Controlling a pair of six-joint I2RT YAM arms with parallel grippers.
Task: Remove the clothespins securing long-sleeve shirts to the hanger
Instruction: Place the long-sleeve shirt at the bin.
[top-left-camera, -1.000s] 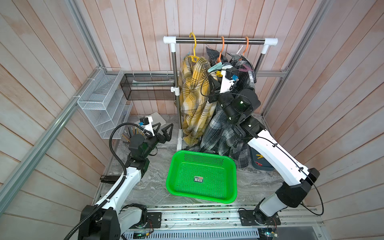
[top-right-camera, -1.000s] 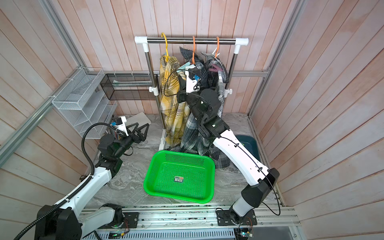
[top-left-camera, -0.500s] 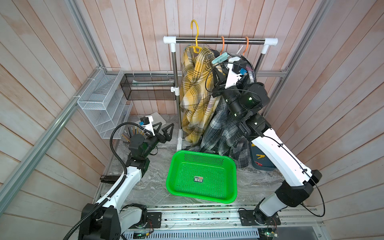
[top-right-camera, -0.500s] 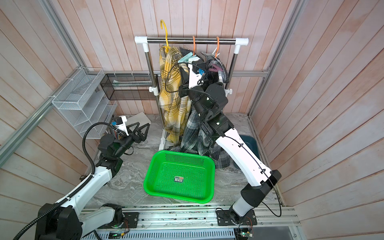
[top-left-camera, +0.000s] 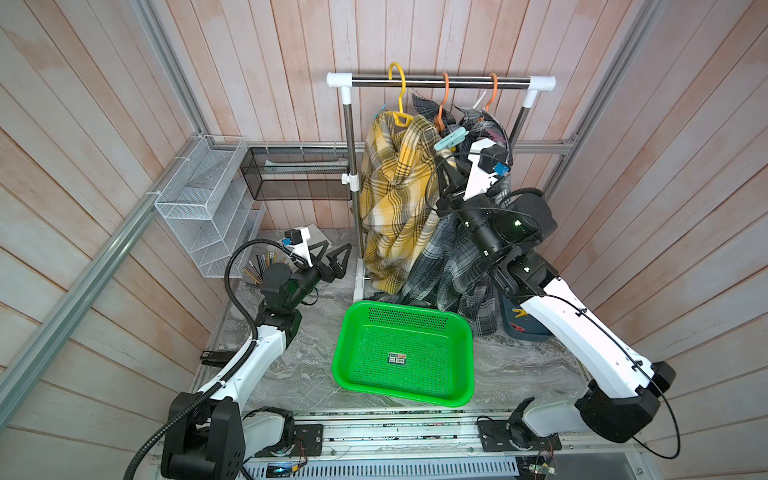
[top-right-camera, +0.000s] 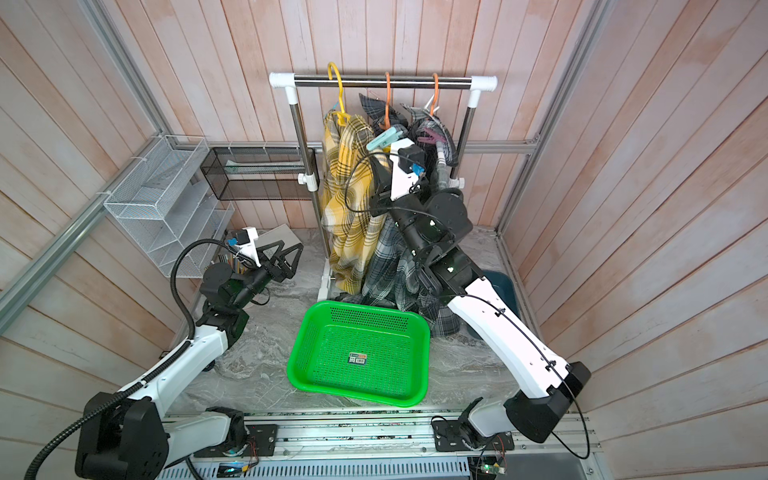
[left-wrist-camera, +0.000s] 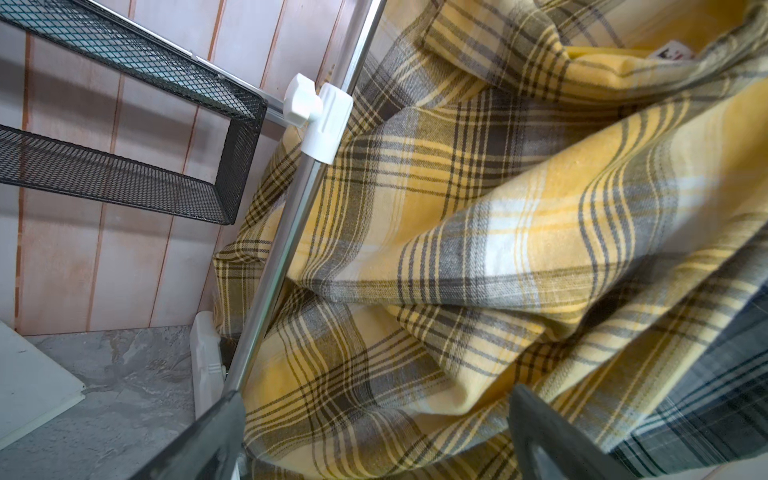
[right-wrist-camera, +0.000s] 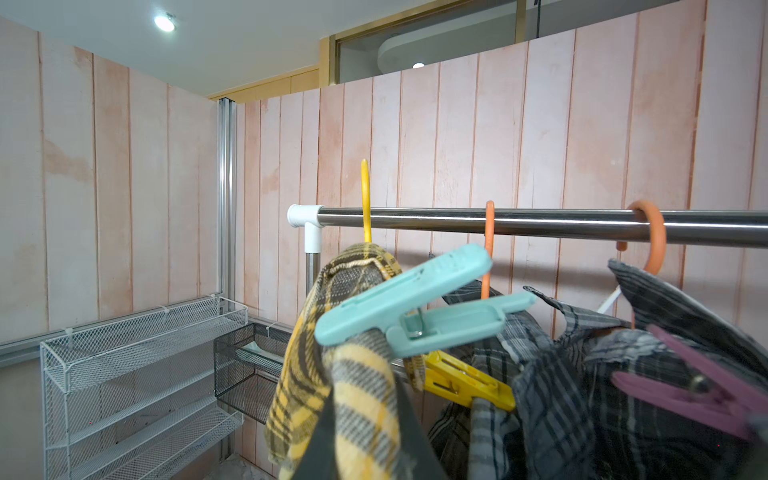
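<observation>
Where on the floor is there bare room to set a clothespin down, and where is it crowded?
Bare marble lies between the left arm and the green basket, and between basket and right arm. It is crowded under the rail, where shirts pile down.

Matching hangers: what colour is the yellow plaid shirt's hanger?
Yellow hanger, clearest in the right wrist view.
</observation>
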